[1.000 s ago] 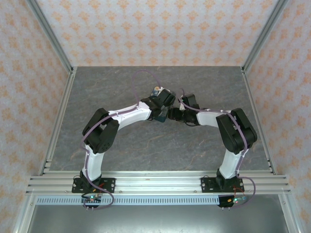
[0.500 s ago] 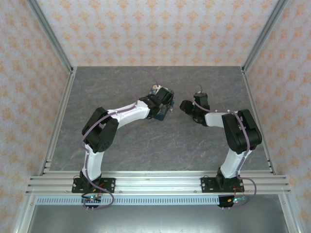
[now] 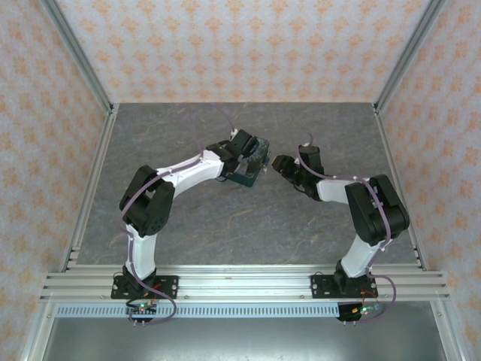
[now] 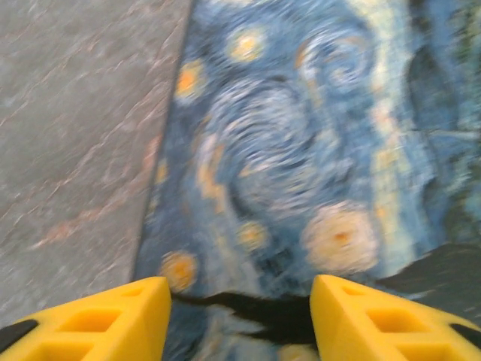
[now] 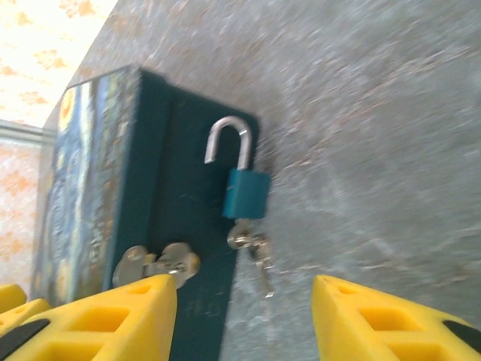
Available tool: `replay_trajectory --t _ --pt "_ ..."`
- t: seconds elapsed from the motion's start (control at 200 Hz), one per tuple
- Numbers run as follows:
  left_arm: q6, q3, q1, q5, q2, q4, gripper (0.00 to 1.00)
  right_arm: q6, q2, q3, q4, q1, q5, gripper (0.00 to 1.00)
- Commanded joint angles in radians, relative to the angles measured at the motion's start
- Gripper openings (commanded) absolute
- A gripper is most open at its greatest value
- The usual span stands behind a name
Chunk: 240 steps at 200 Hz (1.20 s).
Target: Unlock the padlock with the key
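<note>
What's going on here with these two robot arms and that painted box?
Two arms are working on a padlock at the edge of a painted box. The lock's shackle looks swung open, and the key sits in its underside with a second key dangling from it. Nothing is being held: the left gripper hovers open over the box lid, and the right gripper is open, facing the lock.

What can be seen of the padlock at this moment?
The padlock is small, with a teal block body and a silvery metal shackle. The shackle is swung open: one leg sits in the body, the other ends free. It lies against the dark side of the box, by the table. The key sits at its bottom end.
</note>
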Motion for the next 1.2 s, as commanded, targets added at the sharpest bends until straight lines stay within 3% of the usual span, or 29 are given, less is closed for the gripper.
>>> replay_trajectory --t 0.0,0.35,0.585,0.756,0.921,1.196 --pt "-0.003 -0.016 0.038 -0.004 -0.002 -0.295 0.57 0.039 0.042 0.07 0.007 0.043 -0.025 0.45" --pt "-0.064 0.007 0.064 0.034 -0.16 -0.32 0.59 0.149 0.324 0.438 -0.024 0.156 -0.059 0.42" --pt "-0.096 -0.052 0.077 0.035 -0.242 -0.301 0.64 0.09 0.177 0.389 -0.076 0.149 0.012 0.47" --pt "-0.108 -0.056 0.079 0.06 -0.284 -0.299 0.65 0.089 0.078 0.295 -0.102 0.054 0.052 0.52" --pt "-0.122 -0.056 0.079 0.08 -0.306 -0.294 0.66 0.086 0.134 0.374 -0.153 0.014 -0.029 0.52" --pt "-0.14 -0.057 0.079 0.086 -0.321 -0.294 0.66 0.053 0.281 0.569 -0.308 0.065 -0.053 0.51"
